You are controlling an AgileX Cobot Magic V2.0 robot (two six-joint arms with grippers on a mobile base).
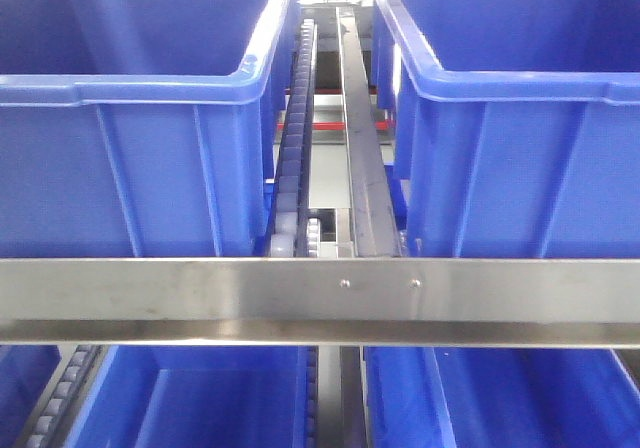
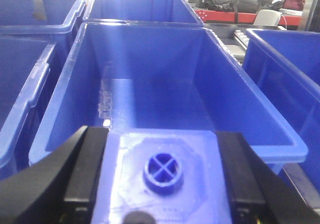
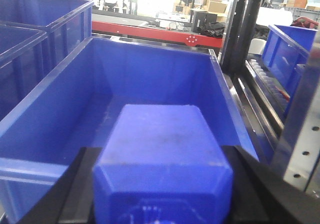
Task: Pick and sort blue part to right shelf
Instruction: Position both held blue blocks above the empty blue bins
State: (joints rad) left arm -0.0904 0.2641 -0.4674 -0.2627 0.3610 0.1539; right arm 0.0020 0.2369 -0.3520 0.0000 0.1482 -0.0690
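My left gripper (image 2: 160,176) is shut on a pale blue part (image 2: 161,174), a flat block with a round socket crossed by an X; it hangs over the near rim of an open blue bin (image 2: 165,91). My right gripper (image 3: 162,184) is shut on a solid blue part (image 3: 162,156), a chunky block with bevelled corners, held above the near end of another blue bin (image 3: 145,79). Black fingers (image 2: 82,169) flank each part. Neither gripper shows in the front view.
The front view shows two large blue bins (image 1: 130,118) on the upper shelf, a roller track (image 1: 295,148) and metal rail (image 1: 362,138) between them, a steel crossbar (image 1: 320,293) in front, and more bins (image 1: 200,398) below. A shelf post (image 3: 240,29) stands at right.
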